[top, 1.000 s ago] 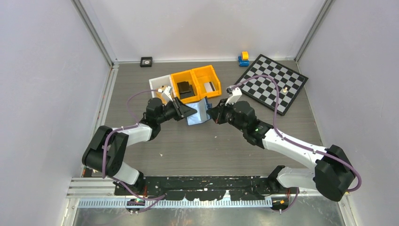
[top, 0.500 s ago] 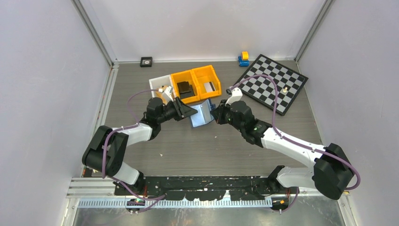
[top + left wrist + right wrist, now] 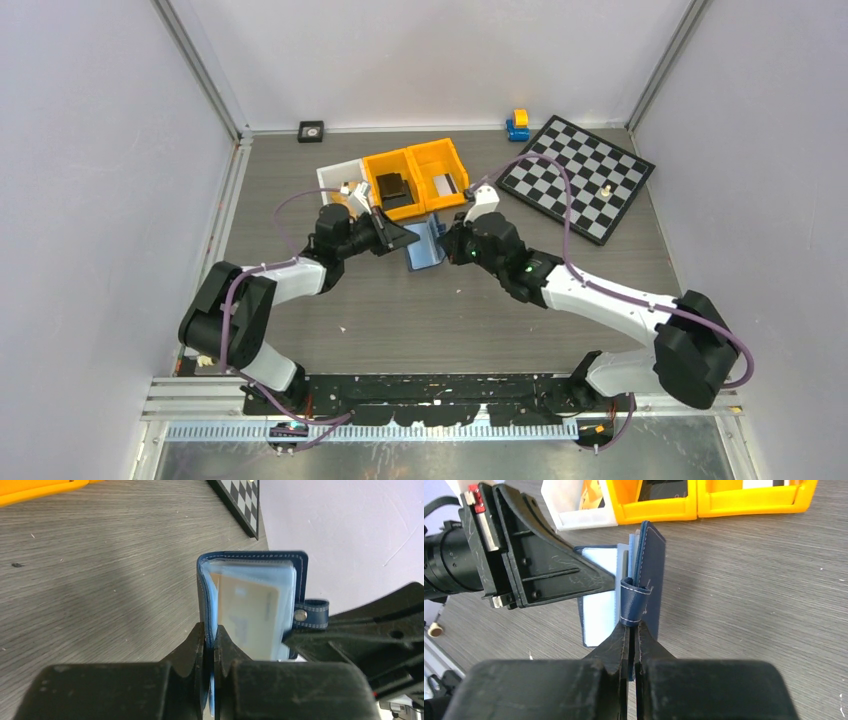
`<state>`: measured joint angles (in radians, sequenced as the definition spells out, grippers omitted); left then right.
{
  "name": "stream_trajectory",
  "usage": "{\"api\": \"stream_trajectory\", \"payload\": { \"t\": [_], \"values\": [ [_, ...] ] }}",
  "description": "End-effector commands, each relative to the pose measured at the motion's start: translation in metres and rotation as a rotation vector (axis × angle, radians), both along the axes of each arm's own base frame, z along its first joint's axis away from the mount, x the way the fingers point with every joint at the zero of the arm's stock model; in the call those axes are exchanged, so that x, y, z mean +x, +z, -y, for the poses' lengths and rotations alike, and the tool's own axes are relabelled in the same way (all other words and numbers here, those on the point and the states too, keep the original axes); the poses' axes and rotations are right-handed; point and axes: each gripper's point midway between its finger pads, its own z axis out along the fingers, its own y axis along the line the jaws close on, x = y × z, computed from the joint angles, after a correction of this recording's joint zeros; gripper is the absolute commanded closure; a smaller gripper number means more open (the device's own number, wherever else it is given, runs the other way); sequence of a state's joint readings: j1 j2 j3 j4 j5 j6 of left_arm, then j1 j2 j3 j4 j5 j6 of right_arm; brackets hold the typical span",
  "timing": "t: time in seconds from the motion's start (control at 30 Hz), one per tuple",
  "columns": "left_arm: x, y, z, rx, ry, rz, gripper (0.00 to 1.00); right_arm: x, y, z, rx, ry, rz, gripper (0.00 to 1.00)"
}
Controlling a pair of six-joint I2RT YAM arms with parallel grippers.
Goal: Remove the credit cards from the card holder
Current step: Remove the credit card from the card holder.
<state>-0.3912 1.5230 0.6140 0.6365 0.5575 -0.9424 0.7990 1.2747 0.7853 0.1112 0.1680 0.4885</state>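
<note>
Count: 1 card holder [image 3: 651,575], 1 tan card [image 3: 247,615] showing inside it. 2 orange bins [image 3: 654,511] [image 3: 754,502], 1 white bin [image 3: 579,520]. 1 chessboard [image 3: 578,175], 1 piece [image 3: 605,188] on it. 1 blue-and-yellow toy [image 3: 518,124], 1 small black square item [image 3: 311,130]. 2 grippers [image 3: 210,640] [image 3: 633,630].

The navy-blue folding card holder [image 3: 252,555] has pale stitching and a light blue-grey inside; a thin tan card [image 3: 250,615] shows through its clear pocket. On its far side stand two orange plastic bins [image 3: 412,158] and a white plastic bin [image 3: 330,175]. The flat square board [image 3: 578,175] at far right is chequered black and white. The wood-grain tabletop [image 3: 450,320] is grey.
</note>
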Motion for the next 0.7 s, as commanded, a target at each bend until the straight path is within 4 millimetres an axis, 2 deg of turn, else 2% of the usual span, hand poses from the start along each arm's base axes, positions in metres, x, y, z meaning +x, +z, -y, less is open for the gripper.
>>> {"api": "stream_trajectory", "payload": {
  "t": [0.0,0.13,0.33,0.43,0.57,0.67],
  "values": [
    [0.004,0.012,0.012,-0.017,-0.039,0.041,1.00,0.000,0.016,-0.027,-0.048,0.026,0.060,0.99],
    [0.004,0.012,0.013,-0.018,-0.042,0.038,1.00,-0.002,0.017,-0.028,-0.089,0.010,0.079,0.99],
    [0.004,0.013,0.012,-0.023,-0.038,0.029,0.98,0.002,0.022,-0.013,-0.076,-0.063,0.092,0.99],
    [0.006,0.011,0.009,-0.029,-0.016,0.008,0.90,0.005,0.023,-0.005,-0.015,-0.078,0.077,1.00],
    [0.009,0.013,0.000,-0.082,0.006,-0.011,0.74,0.015,0.032,0.008,0.164,-0.045,0.022,1.00],
    [0.008,0.021,0.000,-0.131,-0.007,0.008,0.66,0.016,0.037,0.010,0.268,0.009,-0.009,1.00]
  ]
}}
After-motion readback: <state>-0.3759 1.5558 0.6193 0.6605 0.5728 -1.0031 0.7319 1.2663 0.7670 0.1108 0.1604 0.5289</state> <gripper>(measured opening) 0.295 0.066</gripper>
